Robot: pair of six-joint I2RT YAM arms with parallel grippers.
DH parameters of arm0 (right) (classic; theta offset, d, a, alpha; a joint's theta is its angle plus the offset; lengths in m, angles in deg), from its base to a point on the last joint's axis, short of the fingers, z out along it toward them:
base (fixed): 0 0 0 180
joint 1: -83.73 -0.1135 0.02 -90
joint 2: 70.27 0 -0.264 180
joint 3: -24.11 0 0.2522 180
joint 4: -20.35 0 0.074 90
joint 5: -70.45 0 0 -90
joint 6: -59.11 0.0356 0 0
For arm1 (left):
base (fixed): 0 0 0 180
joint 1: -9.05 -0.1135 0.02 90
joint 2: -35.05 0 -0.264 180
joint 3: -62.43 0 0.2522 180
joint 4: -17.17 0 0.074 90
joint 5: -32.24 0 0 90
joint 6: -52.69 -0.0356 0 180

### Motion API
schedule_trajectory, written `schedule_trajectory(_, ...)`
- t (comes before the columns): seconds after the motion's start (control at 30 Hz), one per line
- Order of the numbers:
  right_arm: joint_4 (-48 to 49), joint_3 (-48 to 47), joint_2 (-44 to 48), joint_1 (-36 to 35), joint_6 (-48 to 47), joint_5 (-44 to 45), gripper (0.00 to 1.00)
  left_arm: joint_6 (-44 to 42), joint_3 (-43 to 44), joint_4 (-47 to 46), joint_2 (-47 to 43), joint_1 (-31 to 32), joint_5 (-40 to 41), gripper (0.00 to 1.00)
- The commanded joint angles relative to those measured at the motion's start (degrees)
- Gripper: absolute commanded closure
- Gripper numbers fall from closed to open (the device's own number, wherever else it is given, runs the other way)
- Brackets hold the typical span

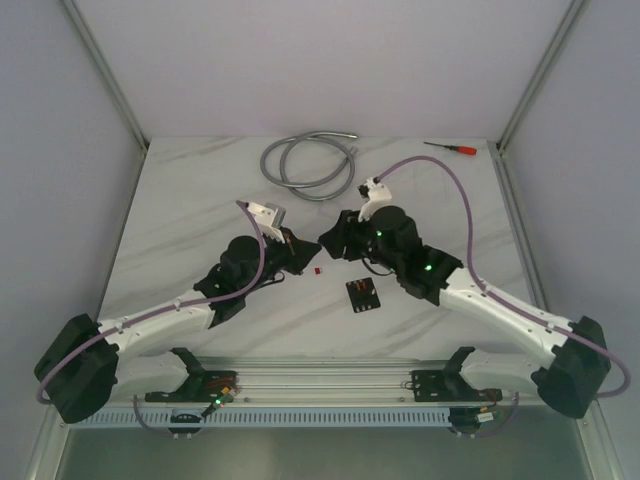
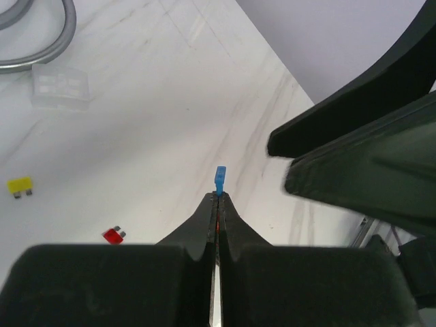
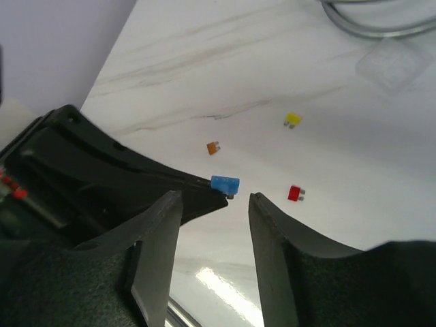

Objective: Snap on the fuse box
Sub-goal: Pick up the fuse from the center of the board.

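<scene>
Left gripper (image 2: pixel 218 201) was clamped shut on one blue fuse (image 2: pixel 220 178), and the right gripper (image 3: pixel 214 199) faced it with jaws spread, the fuse just ahead of the gap. One fuse box (image 1: pixel 362 295) lay flat on bare table (image 1: pixel 200 200) between the two forearms, nearer the near edge than both grippers and touching neither. One red fuse (image 3: pixel 294 193), one yellow fuse (image 3: pixel 291 120) and one orange fuse (image 3: pixel 213 147) lay well apart on open table, while one clear cover (image 3: pixel 395 65) and one coiled hose (image 1: pixel 310 165) lay toward the far edge.
</scene>
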Motion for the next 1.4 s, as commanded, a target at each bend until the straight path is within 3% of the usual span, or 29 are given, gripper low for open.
schedule_trajectory(0.0,-0.71,-1.0,4.82,4.03,-11.84,-11.87,0.48,-7.1,3.35,3.76,-1.66,-2.3,-8.31,1.0)
schedule_trajectory(0.23,-7.18,-5.02,6.86,14.44,-24.27,-38.16,0.52,-13.83,6.75,8.01,-3.41,-3.12,-22.77,1.0)
schedule_trajectory(0.4,-9.78,-6.68,5.85,15.69,-29.38,-47.46,0.53,-15.29,8.29,8.08,-4.16,-3.13,-30.72,1.0)
schedule_trajectory(0.8,-12.63,-7.63,5.04,15.93,-33.1,-52.59,0.62,-14.0,9.25,6.26,-4.03,-3.13,-36.59,1.0)
schedule_trajectory(1.37,-13.87,-7.41,4.2,16.01,-34.61,-55.78,0.72,-11.83,9.05,2.99,-3.74,-2.96,-38.24,1.0)
